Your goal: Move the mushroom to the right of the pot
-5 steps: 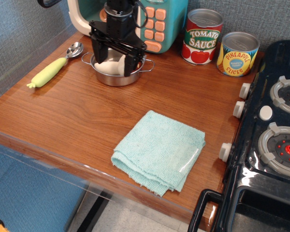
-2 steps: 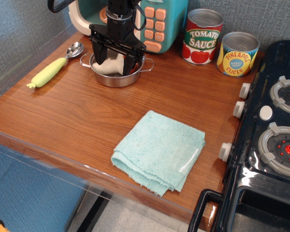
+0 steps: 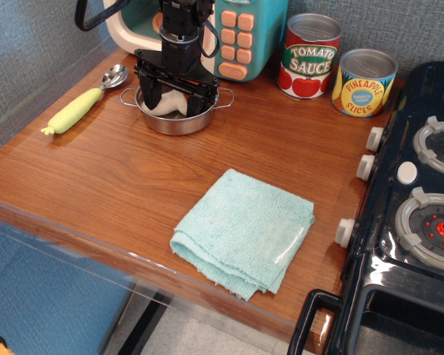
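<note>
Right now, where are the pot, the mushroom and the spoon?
pot (image 3: 179,123): main camera view, front steel wall.
mushroom (image 3: 168,103): main camera view, cream stem showing between the gripper's fingers.
spoon (image 3: 78,109): main camera view, yellow-green handle.

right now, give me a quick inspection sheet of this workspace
surface: wooden countertop, bare in the middle.
job's things: steel pot at back left; mushroom inside it, only its cream stem showing between the claw fingers.
clutter: folded teal cloth at front; yellow-green-handled spoon left of the pot; tomato sauce can and pineapple slices can at back.
grippers: claw lowered into the pot around the mushroom; grip cannot be confirmed.
cables: black cable looping above the arm.
surroundings: toy microwave behind the pot; toy stove at right.
</note>
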Robot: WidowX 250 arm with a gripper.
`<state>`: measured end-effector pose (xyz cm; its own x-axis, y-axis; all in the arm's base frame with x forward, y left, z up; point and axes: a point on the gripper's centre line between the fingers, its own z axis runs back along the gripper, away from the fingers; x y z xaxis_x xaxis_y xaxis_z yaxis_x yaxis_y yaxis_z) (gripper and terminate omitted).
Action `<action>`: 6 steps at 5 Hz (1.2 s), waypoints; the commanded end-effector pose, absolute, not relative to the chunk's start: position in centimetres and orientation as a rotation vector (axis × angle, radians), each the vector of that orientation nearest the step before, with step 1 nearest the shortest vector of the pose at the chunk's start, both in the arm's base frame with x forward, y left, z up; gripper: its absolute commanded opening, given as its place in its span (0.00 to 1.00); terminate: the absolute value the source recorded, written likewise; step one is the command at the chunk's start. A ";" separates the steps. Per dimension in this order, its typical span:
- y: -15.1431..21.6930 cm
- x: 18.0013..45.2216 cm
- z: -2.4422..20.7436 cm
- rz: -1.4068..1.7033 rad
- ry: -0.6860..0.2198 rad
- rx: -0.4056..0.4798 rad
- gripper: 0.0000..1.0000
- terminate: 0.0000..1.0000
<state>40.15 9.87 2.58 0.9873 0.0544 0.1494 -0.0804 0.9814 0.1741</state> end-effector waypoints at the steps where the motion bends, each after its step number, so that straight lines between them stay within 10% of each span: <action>1: 11.2 39.4 2.6 0.113 -0.175 0.168 0.00 0.00; 6: 8.9 39.7 11.6 0.042 -0.412 0.212 0.00 0.00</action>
